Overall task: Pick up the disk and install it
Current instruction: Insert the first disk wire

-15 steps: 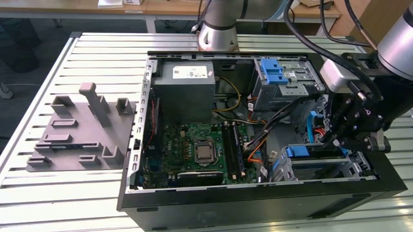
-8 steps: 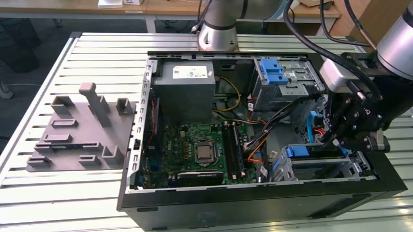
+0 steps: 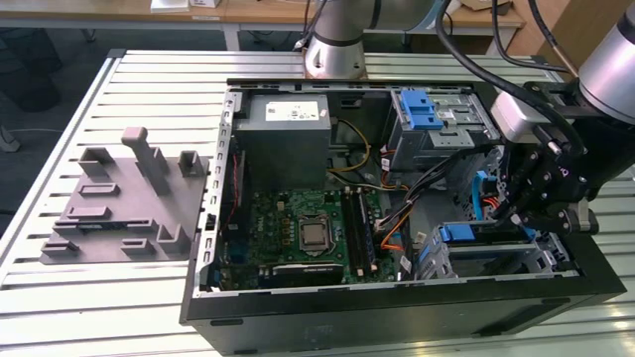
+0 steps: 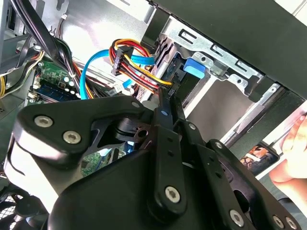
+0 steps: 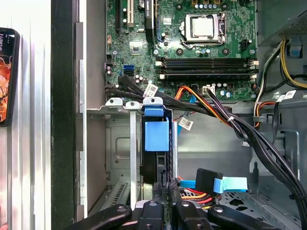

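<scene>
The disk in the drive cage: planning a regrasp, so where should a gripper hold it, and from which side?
Probably across its flat faces near the exposed blue-railed edge, coming through the open side of the case: the disk stands on edge inside the drive cage, whose walls block other approaches.

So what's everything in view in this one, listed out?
computer case: one, black, open, on the slatted table
parts fixture: one, grey, at the exterior view's left of the case
power supply: one, grey, inside the case
motherboard: one, green, on the case floor
upper bay: one, silver with a blue latch
the disk: one, blue-railed, edge-on in the lower bay
cables: several, orange, yellow, black and blue, beside the bays
arm: one, silver, behind the case
gripper: one, black, at the disk's bay
</scene>
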Robot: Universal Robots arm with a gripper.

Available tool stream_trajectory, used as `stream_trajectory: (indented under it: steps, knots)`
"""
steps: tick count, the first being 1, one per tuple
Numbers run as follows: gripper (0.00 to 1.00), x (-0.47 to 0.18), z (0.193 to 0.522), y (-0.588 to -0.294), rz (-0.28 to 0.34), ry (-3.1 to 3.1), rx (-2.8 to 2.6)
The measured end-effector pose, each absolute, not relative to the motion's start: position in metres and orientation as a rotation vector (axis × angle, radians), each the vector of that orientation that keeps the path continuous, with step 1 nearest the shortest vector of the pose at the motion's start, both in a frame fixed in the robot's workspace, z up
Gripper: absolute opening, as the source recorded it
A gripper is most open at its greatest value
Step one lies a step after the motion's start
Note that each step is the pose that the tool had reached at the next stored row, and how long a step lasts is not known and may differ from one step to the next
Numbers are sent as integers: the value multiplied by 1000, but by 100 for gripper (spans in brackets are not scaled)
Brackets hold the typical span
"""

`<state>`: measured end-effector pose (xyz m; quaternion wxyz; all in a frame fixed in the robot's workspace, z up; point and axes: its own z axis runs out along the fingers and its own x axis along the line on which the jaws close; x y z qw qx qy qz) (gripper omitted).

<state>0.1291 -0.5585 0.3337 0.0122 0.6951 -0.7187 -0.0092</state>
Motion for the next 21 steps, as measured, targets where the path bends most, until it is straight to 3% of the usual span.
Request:
stream_trajectory:
  steps: [14,17,18,21]
  knots:
    - [16,130,332,-558,-29,-2241,2167]
    - [18,130,332,-558,-29,-2241,2167]
    - [24,130,333,-558,-29,-2241,2167]
    - [24,130,336,-558,-29,-2241,2167]
